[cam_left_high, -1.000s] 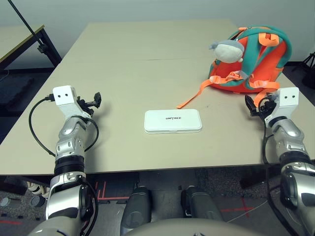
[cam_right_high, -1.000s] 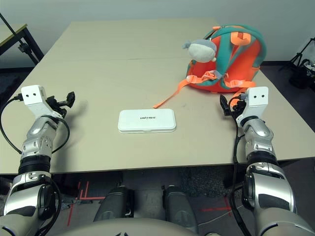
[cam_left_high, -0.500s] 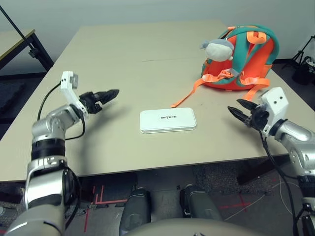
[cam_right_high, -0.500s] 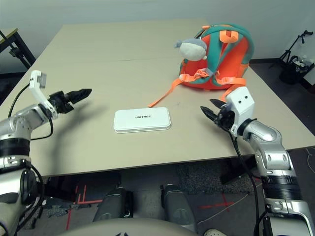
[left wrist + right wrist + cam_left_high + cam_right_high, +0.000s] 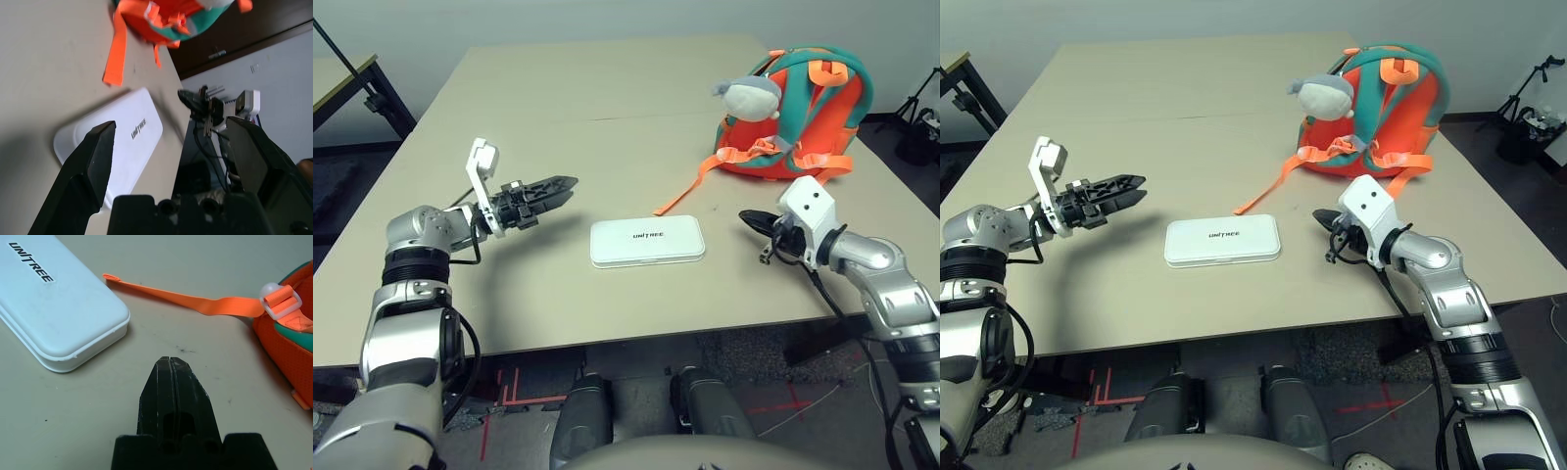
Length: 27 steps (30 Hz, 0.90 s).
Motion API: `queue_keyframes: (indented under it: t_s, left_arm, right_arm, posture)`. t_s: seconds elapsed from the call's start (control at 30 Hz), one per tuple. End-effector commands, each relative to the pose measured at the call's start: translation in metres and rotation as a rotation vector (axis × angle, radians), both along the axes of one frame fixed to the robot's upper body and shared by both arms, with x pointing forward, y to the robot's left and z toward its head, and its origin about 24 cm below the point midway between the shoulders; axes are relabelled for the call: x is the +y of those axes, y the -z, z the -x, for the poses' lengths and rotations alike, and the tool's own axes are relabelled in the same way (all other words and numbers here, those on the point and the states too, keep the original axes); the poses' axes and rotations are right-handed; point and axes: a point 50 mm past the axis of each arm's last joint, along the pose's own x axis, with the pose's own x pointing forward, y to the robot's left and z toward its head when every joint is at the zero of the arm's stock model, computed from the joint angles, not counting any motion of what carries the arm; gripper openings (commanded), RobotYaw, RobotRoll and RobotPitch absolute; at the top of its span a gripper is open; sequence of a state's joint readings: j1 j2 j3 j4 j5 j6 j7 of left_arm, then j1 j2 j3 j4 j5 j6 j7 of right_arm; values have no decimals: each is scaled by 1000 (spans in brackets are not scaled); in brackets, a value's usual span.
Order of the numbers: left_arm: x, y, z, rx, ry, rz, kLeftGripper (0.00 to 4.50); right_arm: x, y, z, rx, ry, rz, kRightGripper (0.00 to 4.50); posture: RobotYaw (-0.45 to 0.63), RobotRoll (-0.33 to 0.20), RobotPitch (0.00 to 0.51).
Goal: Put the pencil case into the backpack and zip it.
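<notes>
Both claws are held just above the beige worktop [image 5: 607, 108], one on each side of the flat white rounded-rectangular pencil case [image 5: 647, 242] with its small dark "UNITREE" lettering. On the robot's left, the left claw [image 5: 560, 188] is seen with its two black fingers spread wide, pointed toward the case and a little short of its near end, touching nothing. On the robot's right, the right claw [image 5: 751, 217] is seen with its fingers pressed together on nothing, its tip aimed at the case's other end and kept apart from it by a stretch of bare surface. The case lies flat near the front middle of the worktop. The small orange backpack [image 5: 803, 108] with teal trim and a grey plush charm [image 5: 751, 98] stands at the far right, well beyond the right claw. One loose orange strap [image 5: 690, 188] is trailed from it toward the case, its end lying just beside the case's far edge.
</notes>
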<state>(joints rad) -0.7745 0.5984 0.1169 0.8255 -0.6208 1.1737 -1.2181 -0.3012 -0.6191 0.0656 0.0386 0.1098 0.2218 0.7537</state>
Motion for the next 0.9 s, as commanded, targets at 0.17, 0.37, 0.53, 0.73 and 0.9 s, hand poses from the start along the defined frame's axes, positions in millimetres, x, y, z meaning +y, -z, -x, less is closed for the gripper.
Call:
queue_keyframes:
  t_s: [0.17,0.37,0.53,0.73,0.9]
  left_arm:
    - [6,14,4,96,27,-122,4500]
    - [10,21,8,111,80,-206,4500]
    - [8,26,5,110,87,-241,4500]
    - [4,31,0,89,98,-285,4500]
    - [1,30,0,96,108,-239,4500]
  right_arm:
    - [4,5,-9,4,-33,48,30]
    - [5,7,-12,0,-41,65,30]
    - [3,8,-13,-1,-41,83,30]
    - [3,13,-12,7,-62,153,30]
    - [6,16,-11,13,-79,172,30]
  posture:
    - [-126,0,78]
    - [-129,0,73]
    - [-136,0,70]
    - [-152,0,66]
    - [-154,0,67]
